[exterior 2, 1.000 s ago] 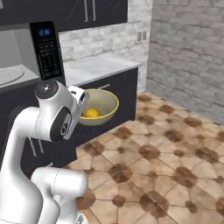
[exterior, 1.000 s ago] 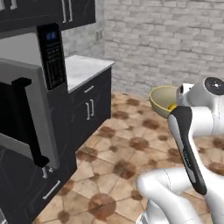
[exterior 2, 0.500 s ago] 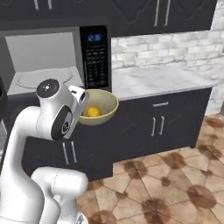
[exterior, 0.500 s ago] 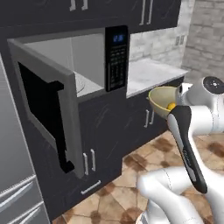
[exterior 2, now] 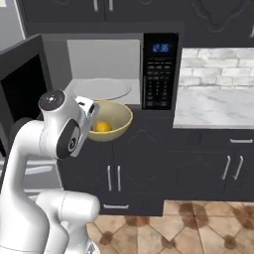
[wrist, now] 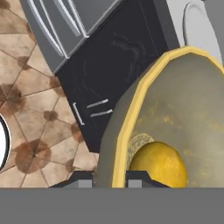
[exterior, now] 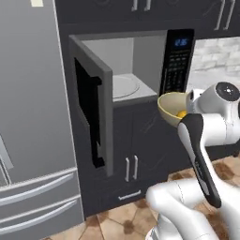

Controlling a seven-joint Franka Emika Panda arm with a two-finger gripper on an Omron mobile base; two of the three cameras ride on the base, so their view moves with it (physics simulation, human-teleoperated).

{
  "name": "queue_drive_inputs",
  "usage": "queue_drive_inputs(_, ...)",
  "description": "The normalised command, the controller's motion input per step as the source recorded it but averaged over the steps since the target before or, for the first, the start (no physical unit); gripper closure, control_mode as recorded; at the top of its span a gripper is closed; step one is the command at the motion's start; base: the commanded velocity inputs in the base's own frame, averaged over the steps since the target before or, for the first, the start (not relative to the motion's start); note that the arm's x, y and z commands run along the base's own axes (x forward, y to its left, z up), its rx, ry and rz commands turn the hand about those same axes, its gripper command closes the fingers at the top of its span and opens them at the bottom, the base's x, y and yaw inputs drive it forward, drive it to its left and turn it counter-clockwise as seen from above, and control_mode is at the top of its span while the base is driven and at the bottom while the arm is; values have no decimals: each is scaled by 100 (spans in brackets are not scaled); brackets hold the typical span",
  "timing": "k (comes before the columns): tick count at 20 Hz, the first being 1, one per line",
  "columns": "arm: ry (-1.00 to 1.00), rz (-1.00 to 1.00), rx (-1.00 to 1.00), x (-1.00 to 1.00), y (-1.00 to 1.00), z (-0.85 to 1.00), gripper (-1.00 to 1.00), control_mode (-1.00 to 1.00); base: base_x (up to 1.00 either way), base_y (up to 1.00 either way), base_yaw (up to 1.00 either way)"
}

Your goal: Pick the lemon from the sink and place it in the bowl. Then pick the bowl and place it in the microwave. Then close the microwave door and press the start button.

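The light is even and soft in all 3 views, with no visible lamp and no strong direction. The inside of the microwave (exterior 2: 101, 64) is bright, pale grey, while the dark cabinets (exterior 2: 163, 163) around it stay almost black with only faint reflections. The microwave door (exterior: 93, 117) throws a weak shadow on the cabinet front behind it. The marble worktop (exterior 2: 218, 106) looks bright, without hard glare. The base views are a little soft and blocky. In the hand view the bowl (wrist: 183, 118) and the lemon (wrist: 158, 165) look coarse, with blurred texture. Straight lines stay straight at the edges.
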Motion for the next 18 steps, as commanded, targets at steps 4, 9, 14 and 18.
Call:
queue_drive_inputs(4, 0, 0, 0, 0, 0, 0, 100, 100, 46, -3, 34)
queue_drive_inputs(9, 0, 0, 0, 0, 0, 0, 100, 100, 34, -21, 13)
queue_drive_inputs(14, 0, 0, 0, 0, 0, 0, 100, 100, 57, -3, 0)
queue_drive_inputs(18, 0, 0, 0, 0, 0, 0, 100, 100, 10, -7, 0)
